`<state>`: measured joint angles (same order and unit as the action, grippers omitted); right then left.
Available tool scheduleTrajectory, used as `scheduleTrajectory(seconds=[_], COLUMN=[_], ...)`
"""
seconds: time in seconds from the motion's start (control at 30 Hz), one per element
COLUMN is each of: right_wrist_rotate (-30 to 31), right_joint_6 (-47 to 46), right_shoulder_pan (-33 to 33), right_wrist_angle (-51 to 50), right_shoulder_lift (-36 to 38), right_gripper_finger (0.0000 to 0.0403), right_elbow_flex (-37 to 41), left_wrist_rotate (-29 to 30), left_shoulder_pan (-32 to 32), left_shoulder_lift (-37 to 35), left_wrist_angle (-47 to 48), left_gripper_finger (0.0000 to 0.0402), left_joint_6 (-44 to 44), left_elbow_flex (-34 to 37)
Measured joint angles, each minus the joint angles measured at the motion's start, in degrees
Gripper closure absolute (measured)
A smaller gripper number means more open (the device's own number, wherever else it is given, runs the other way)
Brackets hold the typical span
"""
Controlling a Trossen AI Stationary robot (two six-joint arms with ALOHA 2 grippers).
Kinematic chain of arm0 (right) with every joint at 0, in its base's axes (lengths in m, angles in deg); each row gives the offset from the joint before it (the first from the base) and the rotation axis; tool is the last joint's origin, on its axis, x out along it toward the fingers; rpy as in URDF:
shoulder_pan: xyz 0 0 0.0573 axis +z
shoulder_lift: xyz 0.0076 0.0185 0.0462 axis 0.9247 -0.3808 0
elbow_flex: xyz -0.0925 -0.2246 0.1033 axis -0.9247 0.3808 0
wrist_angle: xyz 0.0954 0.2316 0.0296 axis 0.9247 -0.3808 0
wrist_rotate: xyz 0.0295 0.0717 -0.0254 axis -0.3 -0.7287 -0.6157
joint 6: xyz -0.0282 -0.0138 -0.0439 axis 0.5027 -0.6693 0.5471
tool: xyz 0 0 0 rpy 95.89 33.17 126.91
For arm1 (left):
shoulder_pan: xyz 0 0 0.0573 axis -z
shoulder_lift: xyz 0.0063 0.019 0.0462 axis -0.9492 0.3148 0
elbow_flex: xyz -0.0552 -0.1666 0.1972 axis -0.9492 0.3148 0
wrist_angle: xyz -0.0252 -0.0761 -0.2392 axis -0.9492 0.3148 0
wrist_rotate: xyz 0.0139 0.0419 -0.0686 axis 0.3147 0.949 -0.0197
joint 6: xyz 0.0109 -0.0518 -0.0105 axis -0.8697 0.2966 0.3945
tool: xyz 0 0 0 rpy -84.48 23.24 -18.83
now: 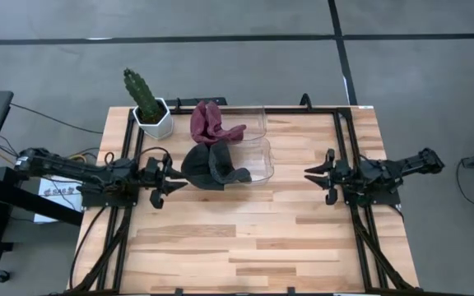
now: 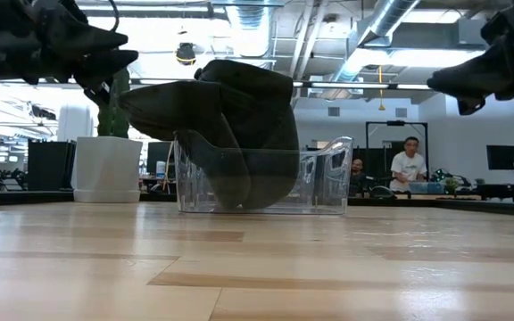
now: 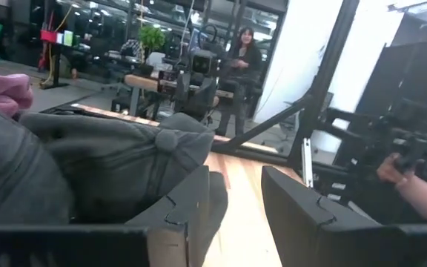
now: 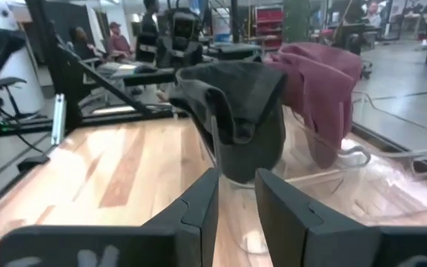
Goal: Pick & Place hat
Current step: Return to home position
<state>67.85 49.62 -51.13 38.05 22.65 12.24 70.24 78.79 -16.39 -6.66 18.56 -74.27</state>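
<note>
High view: red cap (image 1: 211, 123) in far bin (image 1: 261, 112); dark cap (image 1: 211, 166) draped over near bin (image 1: 263, 164). Left gripper (image 1: 176, 178) and right gripper (image 1: 311, 173) spread, empty. Retract level, clear of bins.

This looks like a robotics lab in an open industrial hall. Bare silver ducts (image 2: 391, 18) run under the ceiling, and black tape lines cross the grey floor (image 1: 220, 20). The wooden tabletop (image 1: 245, 238) sits in a black metal frame (image 1: 340, 123), with 2 dark robot arms, the left arm (image 1: 64, 168) and the right arm (image 1: 401, 168), at its side edges. Beyond, a person (image 2: 409, 160) stands among benches, a monitor (image 2: 502, 157) and red racks (image 4: 267, 16).
</note>
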Motion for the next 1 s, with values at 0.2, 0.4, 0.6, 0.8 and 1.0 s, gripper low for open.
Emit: scheduleTrajectory(seconds=[0.2,0.4,0.6,0.8,1.0], right_wrist_rotate=[0.9,0.8,0.7,0.7,0.7], right_joint_6=[0.6,0.1,-2.4,-2.4,-2.4], right_shoulder_pan=[2.0,3.0,2.9,3.0,3.0], right_wrist_angle=[-0.1,-0.1,-0.2,-0.2,-0.2], right_shoulder_lift=[-0.4,-1.4,-1.9,-1.8,-1.8], right_gripper_finger=[0.0321,0.0321,0.0321,0.0321,0.0321], right_elbow_flex=[0.0,0.0,0.0,0.0,0.1], left_wrist_rotate=[0.1,0.1,0.1,0.1,0.1], left_shoulder_pan=[-0.1,-0.1,-0.1,-0.1,-0.1], left_shoulder_lift=[0.3,0.7,0.7,0.7,0.7], left_wrist_angle=[0.0,0.1,0.0,-0.1,-0.2], left_gripper_finger=[0.0279,0.0279,0.0279,0.0279,0.0279], left_joint_6=[-0.8,-0.8,-0.8,-0.8,-0.8], left_elbow_flex=[0.0,0.0,0.0,0.0,0.0])
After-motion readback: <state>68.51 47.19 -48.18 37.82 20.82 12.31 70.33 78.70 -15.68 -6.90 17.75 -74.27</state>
